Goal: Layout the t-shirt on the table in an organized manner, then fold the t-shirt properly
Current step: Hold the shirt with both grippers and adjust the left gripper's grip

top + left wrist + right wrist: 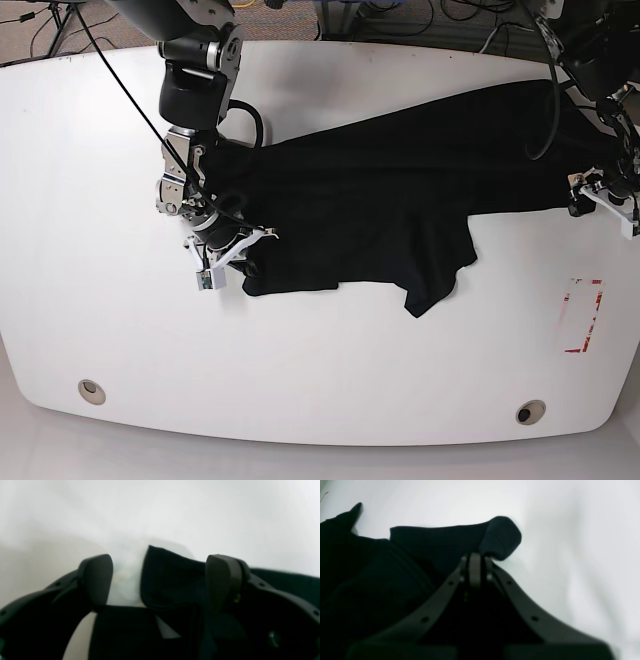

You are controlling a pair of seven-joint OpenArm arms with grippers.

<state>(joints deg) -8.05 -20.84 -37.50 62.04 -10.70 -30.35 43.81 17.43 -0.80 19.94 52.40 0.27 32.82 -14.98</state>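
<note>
right end effector [475,562] pinches t-shirt [400,190] (left gapes).

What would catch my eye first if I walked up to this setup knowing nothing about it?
A black t-shirt sprawls, rumpled, across the middle of a big white table, stretched between two black robot arms. The right gripper, at the shirt's left end in the base view, has its jaws shut on a fold of cloth, while the left gripper at the other end stands with its jaws wide open over the fabric. A red tape rectangle marks the table's right side.
</note>
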